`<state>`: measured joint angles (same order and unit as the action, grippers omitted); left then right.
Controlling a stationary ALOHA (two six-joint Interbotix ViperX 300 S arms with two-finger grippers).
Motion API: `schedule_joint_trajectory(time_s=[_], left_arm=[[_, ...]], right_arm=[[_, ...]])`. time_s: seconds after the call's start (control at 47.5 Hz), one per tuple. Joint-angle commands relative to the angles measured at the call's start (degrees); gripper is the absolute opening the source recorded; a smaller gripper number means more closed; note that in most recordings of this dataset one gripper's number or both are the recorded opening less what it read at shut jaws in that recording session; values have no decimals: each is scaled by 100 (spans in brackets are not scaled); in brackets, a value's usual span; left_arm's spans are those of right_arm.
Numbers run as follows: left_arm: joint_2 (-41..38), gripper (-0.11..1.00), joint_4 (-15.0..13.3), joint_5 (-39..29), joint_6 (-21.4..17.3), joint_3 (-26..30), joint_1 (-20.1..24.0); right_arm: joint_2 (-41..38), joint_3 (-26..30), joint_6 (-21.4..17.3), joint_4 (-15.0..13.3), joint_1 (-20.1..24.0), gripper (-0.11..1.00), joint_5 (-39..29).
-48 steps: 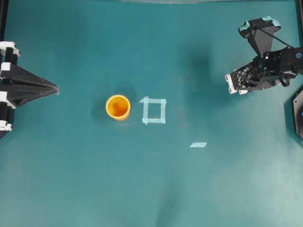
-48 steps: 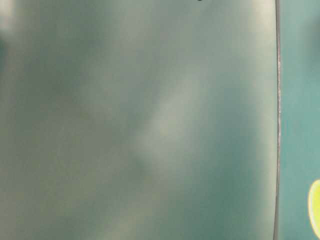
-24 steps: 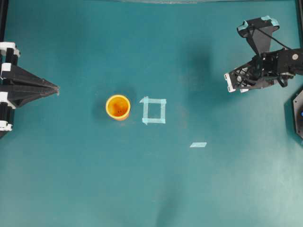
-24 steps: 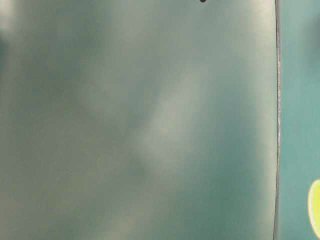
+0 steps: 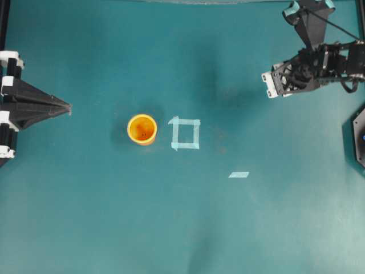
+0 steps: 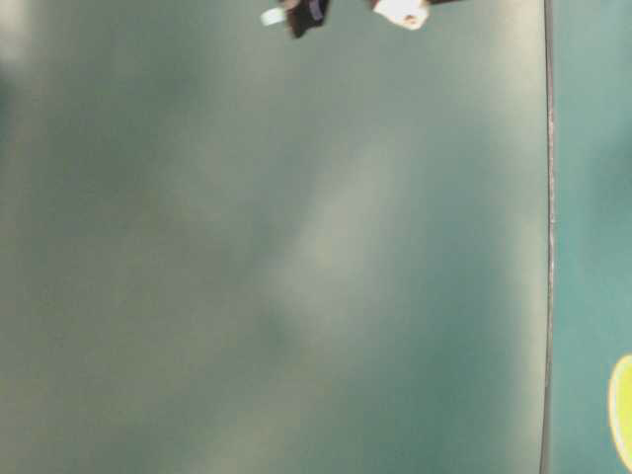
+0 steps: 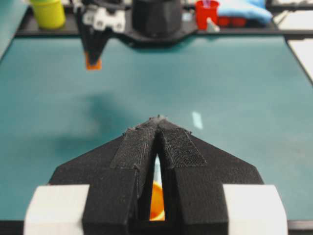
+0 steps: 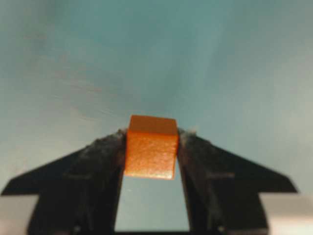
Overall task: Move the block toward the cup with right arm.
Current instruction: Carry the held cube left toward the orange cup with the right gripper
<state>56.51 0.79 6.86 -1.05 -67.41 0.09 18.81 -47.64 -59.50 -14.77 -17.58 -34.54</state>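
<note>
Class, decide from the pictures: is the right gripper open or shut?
Shut on the block: in the wrist view the right gripper has both fingers pressed against the cube's sides.

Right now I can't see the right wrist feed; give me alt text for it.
The orange block is pinched between the right gripper's two black fingers, which press on its left and right faces. Behind it lies only blurred teal table surface; the cup is not in this view.
</note>
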Motion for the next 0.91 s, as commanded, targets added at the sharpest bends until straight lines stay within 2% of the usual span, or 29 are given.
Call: schedule_joint_trajectory(time_s=[0.0, 0.295, 0.568, 0.884], left_arm=[[-26, 0, 18, 9, -9, 167, 0], [-26, 0, 9, -9, -9, 167, 0], [-26, 0, 18, -9, -9, 167, 0], [-26, 0, 26, -9, -9, 167, 0]], right_arm=[[149, 255, 316, -26, 26, 41, 26], [35, 738, 1635, -26, 35, 41, 88], [-141, 1107, 2769, -26, 62, 41, 536], [-492, 1705, 3454, -26, 237, 41, 1230]])
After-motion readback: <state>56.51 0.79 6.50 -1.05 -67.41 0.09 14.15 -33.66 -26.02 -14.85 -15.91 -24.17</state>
